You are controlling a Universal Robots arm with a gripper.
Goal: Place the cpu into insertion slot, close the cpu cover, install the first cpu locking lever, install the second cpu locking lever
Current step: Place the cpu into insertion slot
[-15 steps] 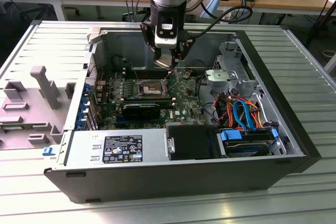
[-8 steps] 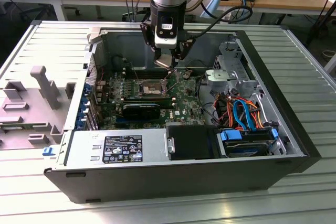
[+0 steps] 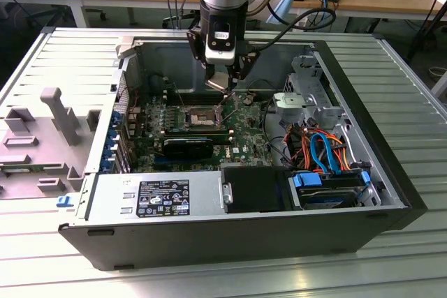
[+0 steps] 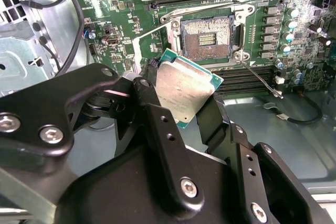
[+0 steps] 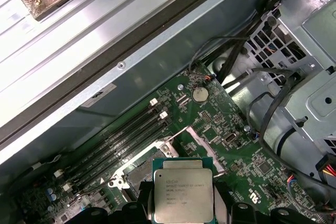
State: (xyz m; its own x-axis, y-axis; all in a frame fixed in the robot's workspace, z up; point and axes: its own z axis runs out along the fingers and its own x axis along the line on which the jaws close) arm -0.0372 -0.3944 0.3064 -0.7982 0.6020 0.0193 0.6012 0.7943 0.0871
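Clamped by two opposite edges in the black claw (image 4: 180, 95), the cpu (image 5: 182, 192) hangs clear above the green board, dull silver lid toward both wrist cameras, green rim showing. The insertion slot (image 4: 207, 38) lies just beyond and below it, uncovered, dark pin field bare; in the exterior view it sits slightly nearer and to that view's left of the claw. A thin locking lever (image 4: 258, 78) stands swung out beside it.
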